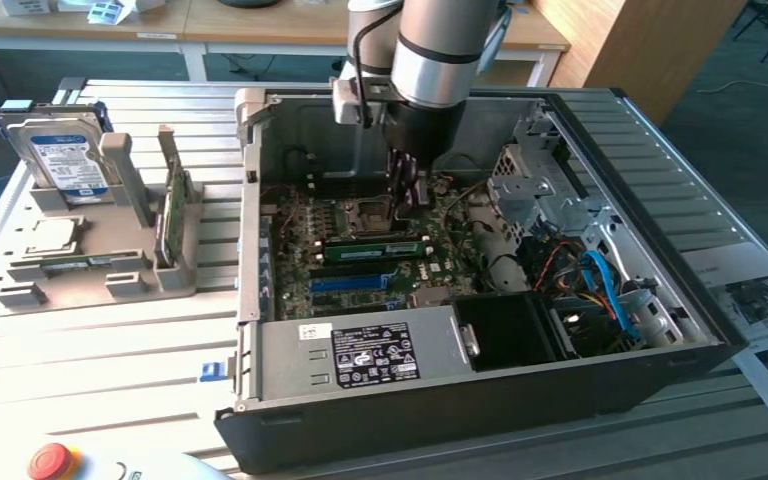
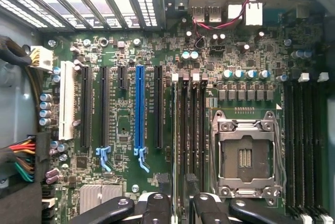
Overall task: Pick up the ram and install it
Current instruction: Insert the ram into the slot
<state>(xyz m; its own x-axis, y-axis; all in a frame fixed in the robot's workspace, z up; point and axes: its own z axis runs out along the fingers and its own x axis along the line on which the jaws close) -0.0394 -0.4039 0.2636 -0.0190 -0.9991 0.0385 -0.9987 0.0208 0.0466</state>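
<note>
The ram (image 1: 373, 250), a narrow green stick with dark chips, stands on edge in a memory slot on the motherboard inside the open computer case (image 1: 704, 330). It sits between the processor socket (image 1: 364, 212) and a blue slot (image 1: 351, 283). My gripper (image 1: 408, 195) hangs just above the board beside the socket, a little above and behind the ram and not touching it. In the wrist view the gripper (image 2: 180, 205) is open, with its black fingers (image 2: 157, 205) on either side of the dark memory slots (image 2: 189, 130) and nothing between them.
A grey fixture (image 1: 37, 285) on the exterior view's left holds a silver hard drive (image 1: 61, 150), an upright green card (image 1: 171, 205), and a thin green strip (image 1: 84, 262). The case also contains a power supply (image 1: 371, 355), cables (image 1: 598, 280) and a drive cage (image 1: 544, 190).
</note>
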